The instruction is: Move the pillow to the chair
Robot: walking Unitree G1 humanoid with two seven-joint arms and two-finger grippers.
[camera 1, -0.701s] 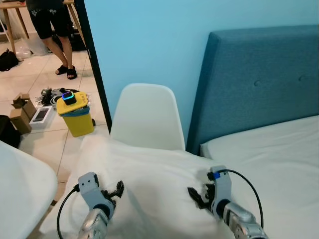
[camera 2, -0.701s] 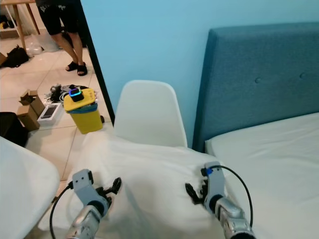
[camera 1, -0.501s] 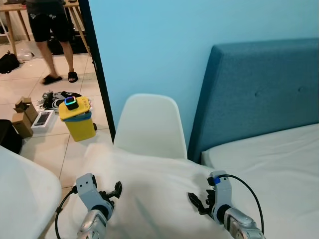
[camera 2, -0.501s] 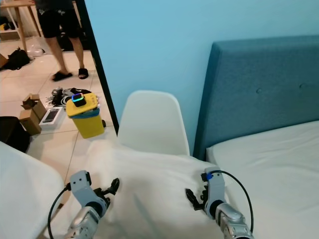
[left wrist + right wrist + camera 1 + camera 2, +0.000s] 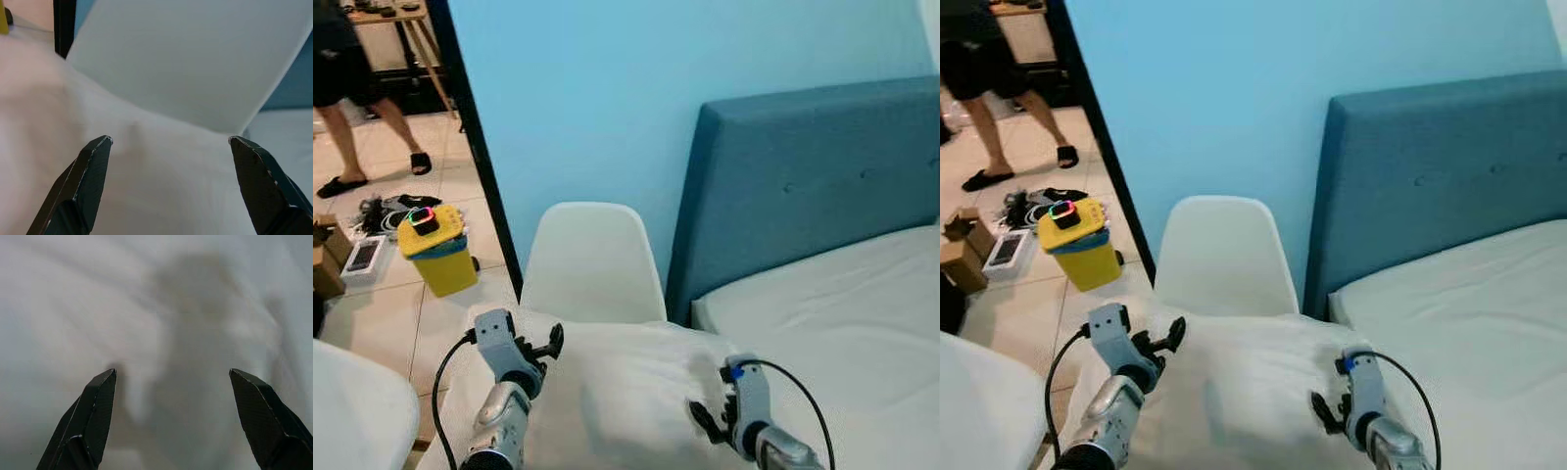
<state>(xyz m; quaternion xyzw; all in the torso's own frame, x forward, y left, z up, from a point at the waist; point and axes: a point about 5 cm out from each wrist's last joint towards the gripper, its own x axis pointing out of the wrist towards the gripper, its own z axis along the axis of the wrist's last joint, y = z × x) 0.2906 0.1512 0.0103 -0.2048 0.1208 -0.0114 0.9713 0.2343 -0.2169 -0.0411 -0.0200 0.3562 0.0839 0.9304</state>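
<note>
White pillow [image 5: 617,392] lies below left gripper [image 5: 551,343] and right gripper [image 5: 705,423], both spread wide and empty. It rests on white chair [image 5: 592,264], frame centre.

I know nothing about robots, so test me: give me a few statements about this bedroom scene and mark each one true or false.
1. The white pillow is held between both end effectors, the left and the right. False: it rests on the chair.
2. The white chair stands right beside the blue headboard. True.
3. The pillow already lies flat on the mattress. False: it is on the chair, below the two end effectors.
4. The bin on the tiled floor is red. False: it is yellow.
5. A person stands beyond the doorway. True.
</note>
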